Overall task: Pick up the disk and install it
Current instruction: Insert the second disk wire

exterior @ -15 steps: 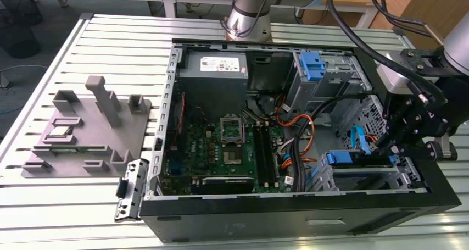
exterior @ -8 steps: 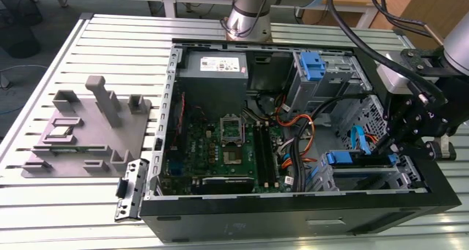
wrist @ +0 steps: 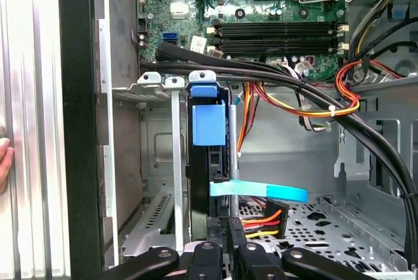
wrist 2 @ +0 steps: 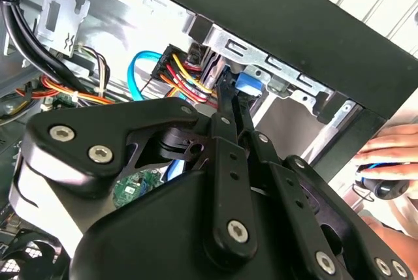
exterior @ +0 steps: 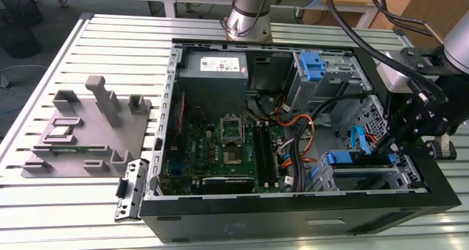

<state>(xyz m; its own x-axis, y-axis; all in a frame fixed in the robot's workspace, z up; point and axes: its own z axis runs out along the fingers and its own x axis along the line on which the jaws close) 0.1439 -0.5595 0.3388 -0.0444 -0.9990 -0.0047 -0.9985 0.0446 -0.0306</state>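
The disk [wrist: 209, 162] appears to be already in place: in the first wrist view it stands on edge in the drive bay [wrist: 173, 182] of the open computer case [exterior: 293, 217], its blue carrier [wrist: 208, 120] level with the bay's metal rails. In the exterior view the same blue carrier [exterior: 355, 157] sits in the bay at the case's front corner, on the exterior view's right. Judging from this, the pick-up is done and the install is at its last stage or complete; whether the carrier has latched fully home cannot be told.

The gripper [wrist: 222, 244] sits just at the disk's rear edge, its two fingers [wrist: 212, 254] drawn close together around that thin edge. Whether they truly clamp it or only rest beside it is hard to make out, since the contact is small and dark against dark. In the second wrist view the gripper's body [wrist 2: 215, 215] hides most of the disk. A person's hand [wrist 2: 392, 153] rests outside the case on a small dark object that cannot be identified
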